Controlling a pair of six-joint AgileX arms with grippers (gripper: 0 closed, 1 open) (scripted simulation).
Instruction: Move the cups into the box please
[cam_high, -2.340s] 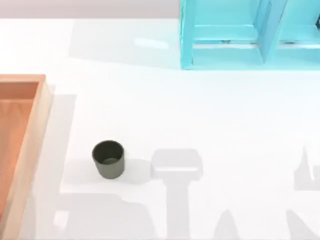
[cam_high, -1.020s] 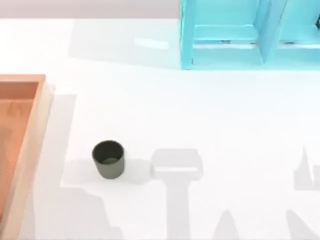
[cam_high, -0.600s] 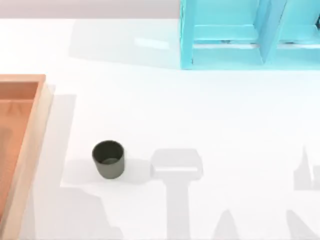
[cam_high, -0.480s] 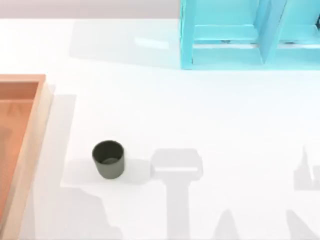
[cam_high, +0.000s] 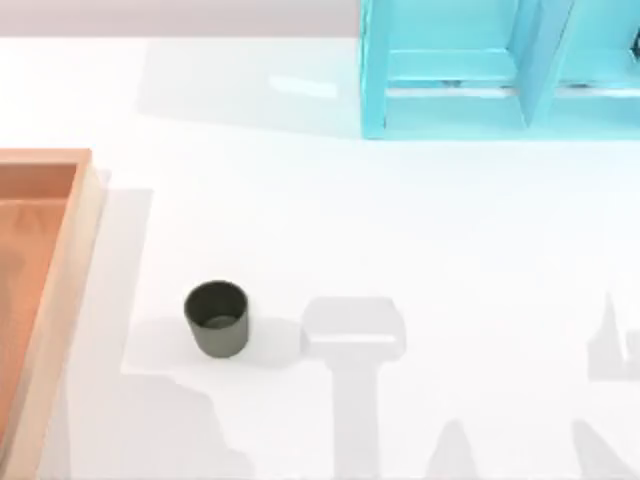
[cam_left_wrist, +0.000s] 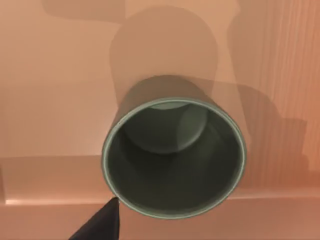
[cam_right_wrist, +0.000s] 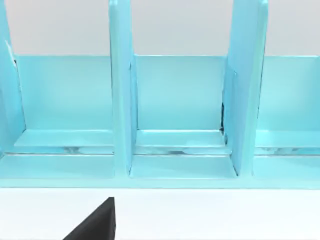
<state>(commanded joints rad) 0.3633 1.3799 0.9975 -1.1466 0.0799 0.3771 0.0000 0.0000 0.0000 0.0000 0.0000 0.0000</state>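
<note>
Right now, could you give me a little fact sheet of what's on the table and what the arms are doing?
cup on table: small dark olive-grey round cup, upright on the white table, apart from the box
cup at left wrist: a matching olive-grey cup, seen from above over the box floor
box: large shallow orange-brown wooden box at the table's left edge
shelf: cyan shelf-like frame at the far right, with upright dividers
left gripper: a dark fingertip beside the cup rim
right gripper: a dark fingertip facing the cyan frame
</note>
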